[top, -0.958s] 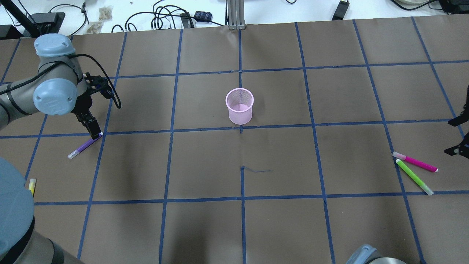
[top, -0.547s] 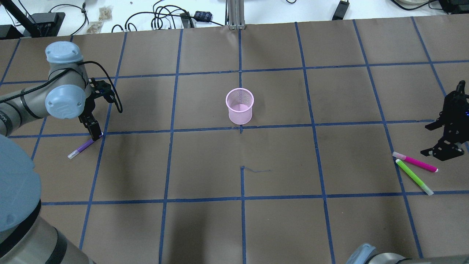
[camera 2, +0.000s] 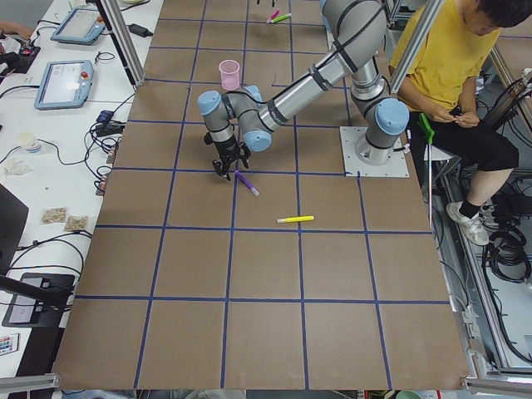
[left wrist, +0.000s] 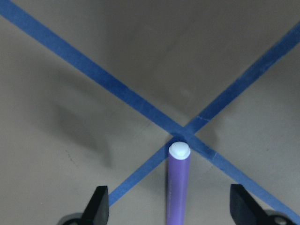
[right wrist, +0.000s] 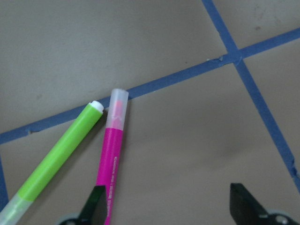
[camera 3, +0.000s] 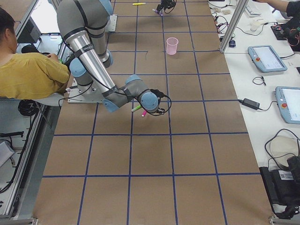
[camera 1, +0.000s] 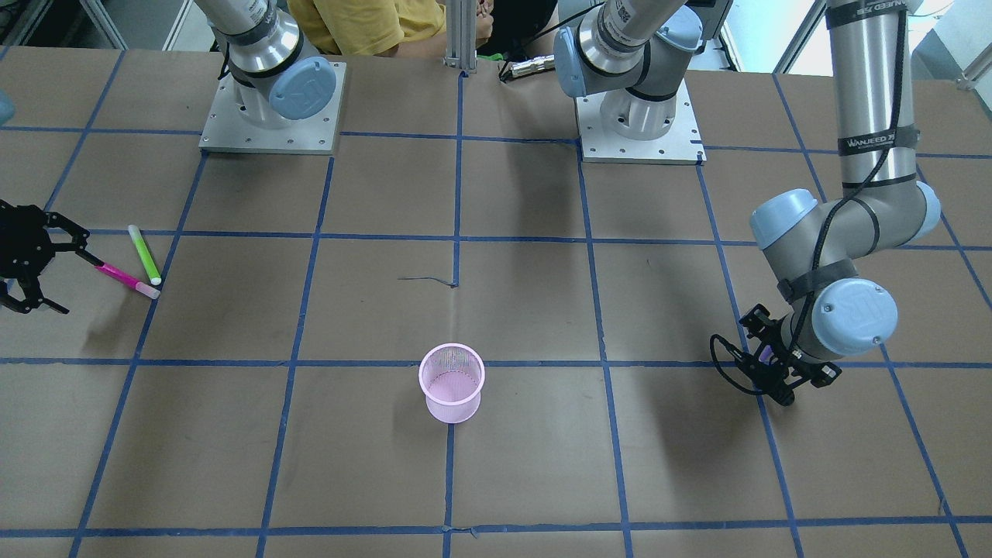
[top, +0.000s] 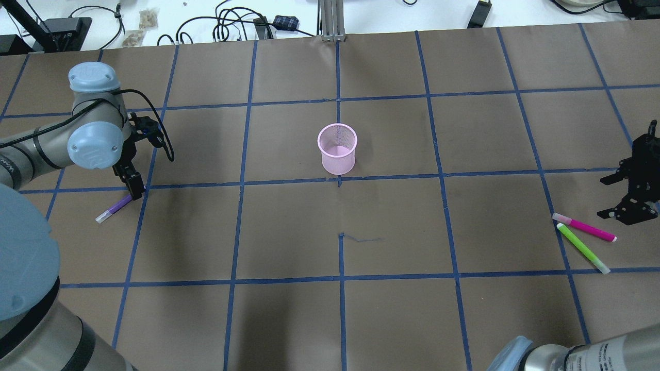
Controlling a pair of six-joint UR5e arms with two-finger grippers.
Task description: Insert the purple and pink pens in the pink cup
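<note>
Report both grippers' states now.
Left gripper: open, straddling the purple pen, not gripping it.
Right gripper: open, empty, near the pink pen.

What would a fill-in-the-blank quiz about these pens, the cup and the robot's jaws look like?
The cup mid-table is coloured ____.
The left gripper's jaws, either side of the purple pen, stand ____.
Beside the pink pen lies another pen, coloured ____.
Missing words: pink; open; green.
</note>
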